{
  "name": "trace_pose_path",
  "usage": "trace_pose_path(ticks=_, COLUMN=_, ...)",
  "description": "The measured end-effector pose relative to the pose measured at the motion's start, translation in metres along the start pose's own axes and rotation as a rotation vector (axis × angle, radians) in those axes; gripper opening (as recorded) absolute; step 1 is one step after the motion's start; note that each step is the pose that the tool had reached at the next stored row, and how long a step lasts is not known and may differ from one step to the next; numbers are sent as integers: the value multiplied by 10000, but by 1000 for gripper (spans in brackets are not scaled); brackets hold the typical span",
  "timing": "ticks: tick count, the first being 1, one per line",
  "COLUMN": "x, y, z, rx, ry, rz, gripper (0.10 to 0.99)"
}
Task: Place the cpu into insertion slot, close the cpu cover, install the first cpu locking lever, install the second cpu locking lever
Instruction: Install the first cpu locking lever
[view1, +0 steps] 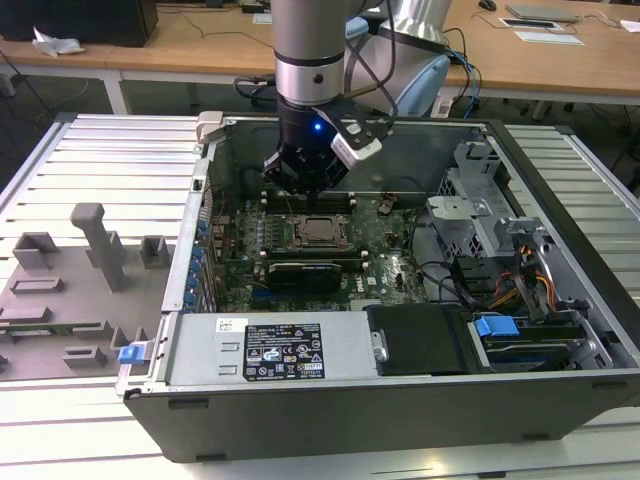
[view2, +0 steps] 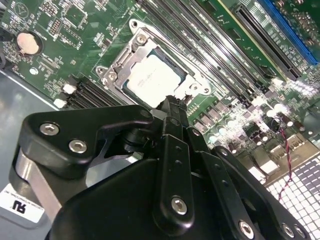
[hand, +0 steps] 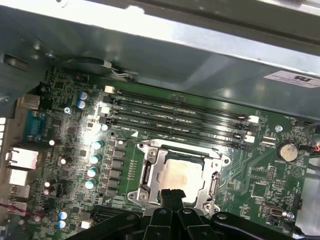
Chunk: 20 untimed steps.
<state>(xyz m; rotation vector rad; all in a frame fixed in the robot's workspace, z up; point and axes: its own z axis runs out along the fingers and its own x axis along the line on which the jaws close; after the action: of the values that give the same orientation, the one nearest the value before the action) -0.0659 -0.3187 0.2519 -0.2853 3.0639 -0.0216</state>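
The cpu (view2: 151, 80) (hand: 180, 172) lies flat in the insertion slot (view1: 320, 231), its dull silver top showing through the window of the cpu cover (view2: 116, 62) (hand: 154, 172). The cover lies down over the chip as a grey metal frame. My gripper (view2: 172, 106) (hand: 172, 194) (view1: 303, 183) hangs just above one edge of the socket, over the green motherboard (view1: 395, 265) inside the open case. Its black fingers are pressed together with nothing between them. Whether the thin locking levers along the socket sides are latched, I cannot tell.
Long black memory slots (hand: 175, 112) run beside the socket, close to the case wall (hand: 200, 55). A black card (view1: 310, 272) sits on the socket's other side. A drive cage with cables (view1: 500, 260) is at the exterior view's right, a grey fixture plate (view1: 70, 290) at its left.
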Motion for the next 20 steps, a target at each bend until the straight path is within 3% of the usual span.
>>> trace_pose_path(ticks=13, x=203, y=38, z=-13, rx=0, ry=-1, rz=1, gripper=106)
trace_pose_path(ticks=20, x=272, y=51, z=-18, rx=0, ry=-1, rz=0, gripper=106)
